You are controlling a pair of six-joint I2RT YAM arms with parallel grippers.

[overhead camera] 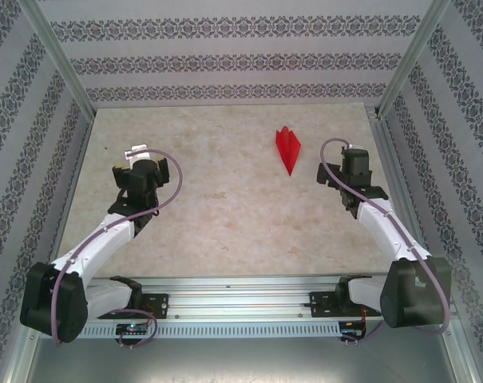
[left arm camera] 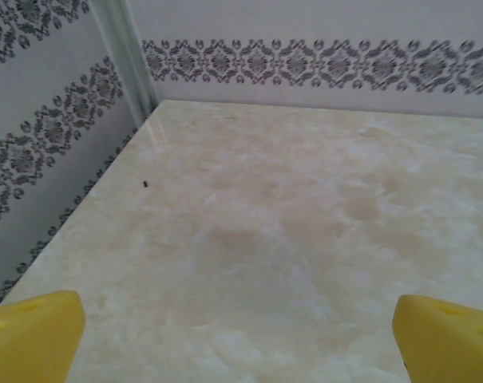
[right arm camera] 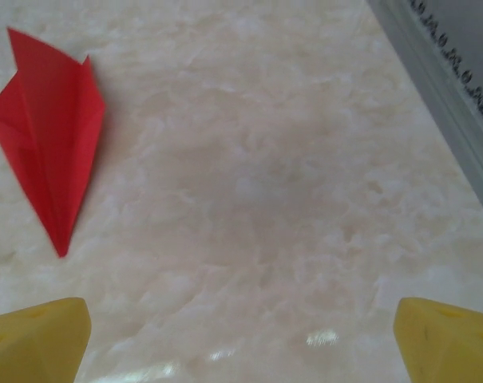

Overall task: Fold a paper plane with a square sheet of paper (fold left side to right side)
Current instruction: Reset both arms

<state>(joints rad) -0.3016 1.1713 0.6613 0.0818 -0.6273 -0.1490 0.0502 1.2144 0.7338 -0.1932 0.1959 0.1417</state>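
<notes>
The red paper plane (overhead camera: 288,148) lies flat on the table right of centre, its point toward the near edge. In the right wrist view the paper plane (right arm camera: 51,136) sits at the upper left, its tip down. My right gripper (overhead camera: 353,152) hovers just right of the plane, apart from it; its yellow fingertips (right arm camera: 37,339) stand wide apart over bare table, open and holding nothing. My left gripper (overhead camera: 137,155) is far off at the table's left side, open too, its yellow fingertips (left arm camera: 33,335) spread with nothing between them. No flat unfolded sheet is in view.
The beige marbled table (overhead camera: 217,199) is boxed in by patterned walls (overhead camera: 225,60) at the back and both sides, with metal posts (overhead camera: 53,60) at the corners. A metal rail (overhead camera: 233,299) carries both arm bases at the near edge.
</notes>
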